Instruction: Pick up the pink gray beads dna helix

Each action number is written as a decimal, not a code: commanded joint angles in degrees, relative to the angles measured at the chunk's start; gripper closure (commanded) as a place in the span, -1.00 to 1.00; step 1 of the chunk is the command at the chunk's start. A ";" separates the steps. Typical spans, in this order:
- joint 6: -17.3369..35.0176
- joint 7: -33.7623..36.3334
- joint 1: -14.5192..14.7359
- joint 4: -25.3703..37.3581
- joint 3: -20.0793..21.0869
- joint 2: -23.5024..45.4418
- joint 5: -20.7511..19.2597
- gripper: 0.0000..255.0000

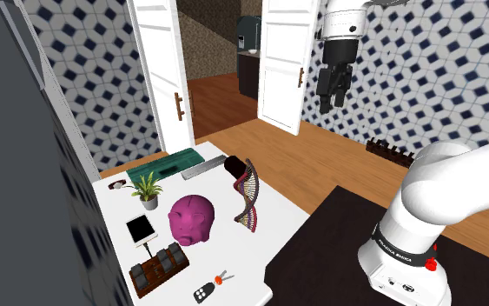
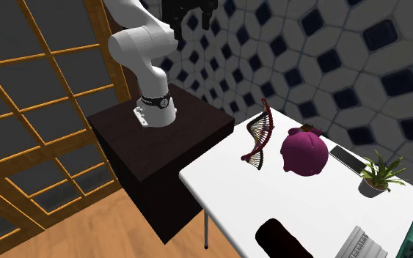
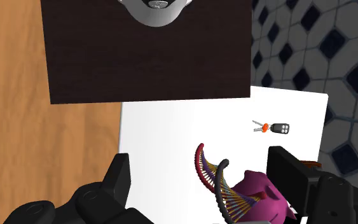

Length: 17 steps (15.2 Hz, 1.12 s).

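Observation:
The DNA helix is a twisted ladder with dark pink and grey strands and beaded rungs. It stands upright near the white table's edge closest to the stand. It also appears in the second exterior view. My gripper hangs high above the floor, well above and away from the helix, open and empty. In the wrist view the helix lies far below, between the spread fingers of the gripper.
A magenta piggy bank stands right beside the helix. A potted plant, a phone, a brown case, keys with a fob, a dark cylinder and a green object share the table. The dark stand adjoins it.

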 commanded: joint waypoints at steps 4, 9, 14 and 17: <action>5.64 3.79 0.34 -3.45 2.11 1.22 3.38 -1.00; 15.81 9.49 1.36 -7.67 5.76 5.17 8.92 -1.00; 26.69 14.36 2.61 -9.68 9.52 11.60 14.29 -1.00; 33.34 16.92 3.40 -9.75 11.68 16.56 17.27 -1.00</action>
